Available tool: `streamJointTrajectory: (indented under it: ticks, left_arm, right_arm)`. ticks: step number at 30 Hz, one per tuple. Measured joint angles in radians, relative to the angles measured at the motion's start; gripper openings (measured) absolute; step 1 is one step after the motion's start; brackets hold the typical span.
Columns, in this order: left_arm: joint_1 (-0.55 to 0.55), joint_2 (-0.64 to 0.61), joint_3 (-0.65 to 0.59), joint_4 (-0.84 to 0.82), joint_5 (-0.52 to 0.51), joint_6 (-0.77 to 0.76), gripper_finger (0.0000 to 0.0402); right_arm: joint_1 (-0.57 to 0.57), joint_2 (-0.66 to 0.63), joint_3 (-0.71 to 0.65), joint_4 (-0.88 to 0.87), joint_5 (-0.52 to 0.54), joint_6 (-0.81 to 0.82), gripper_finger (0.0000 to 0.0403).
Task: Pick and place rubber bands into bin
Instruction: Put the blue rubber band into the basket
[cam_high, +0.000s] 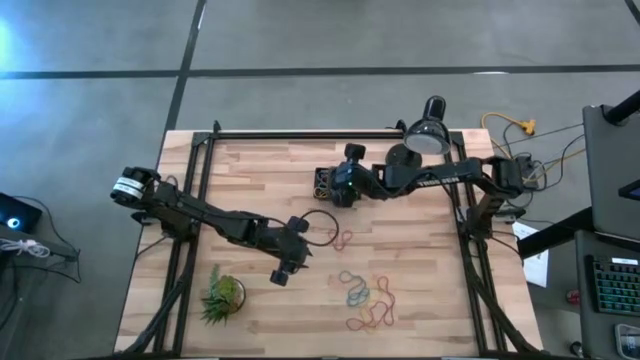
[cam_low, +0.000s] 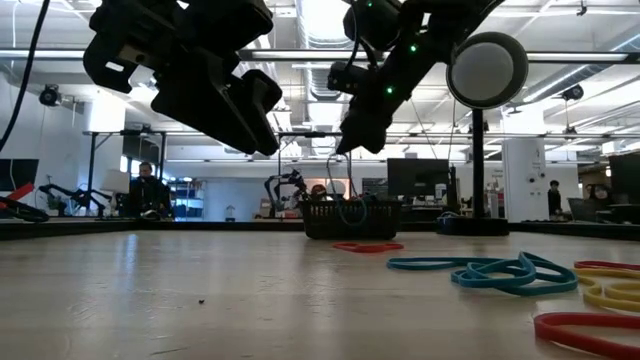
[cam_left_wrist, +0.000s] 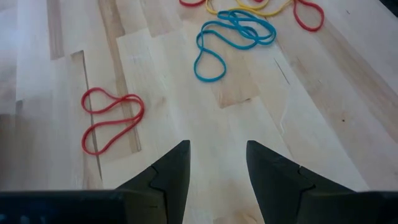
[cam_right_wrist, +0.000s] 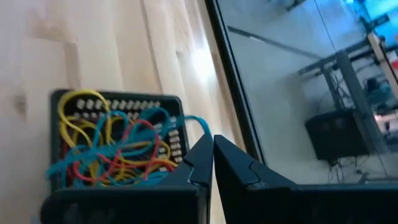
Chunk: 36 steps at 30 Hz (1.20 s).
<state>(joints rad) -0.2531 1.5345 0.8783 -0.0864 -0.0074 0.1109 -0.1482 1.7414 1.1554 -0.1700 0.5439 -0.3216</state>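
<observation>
Many tangled rubber bands (cam_right_wrist: 112, 149) fill black bin (cam_right_wrist: 115, 99)

A plant (cam_high: 222, 297) sits at the near left corner of the table (cam_high: 250, 170) (light wood); a lamp (cam_high: 429, 135) stands at its far right edge.

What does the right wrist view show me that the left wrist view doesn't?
Only the right wrist view shows the bin, piled with tangled rubber bands, with the right gripper shut, a blue band trailing at its fingertips. Only the left wrist view shows loose bands on the table: a red band and blue bands, past the open left gripper. Both show the wooden table.
</observation>
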Motion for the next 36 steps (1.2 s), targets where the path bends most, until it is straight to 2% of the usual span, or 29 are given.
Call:
streamJointTrajectory:
  ticks: [15,23,36]
  left_arm:
    - [0.0,0.0,-0.001,0.006,0.0,0.004,0.0141]
    - [0.0,0.0,-0.001,0.004,0.0,0.004,0.0141]
    - [0.0,0.0,-0.001,0.006,0.0,0.001,0.0141]
  right_arm:
    - [-0.001,-0.001,0.087,0.027,-0.002,-0.122,0.0009]
    - [-0.008,-0.001,0.092,0.013,-0.005,-0.104,0.0009]
    - [-0.044,0.011,-0.02,0.028,-0.16,0.01,0.0008]
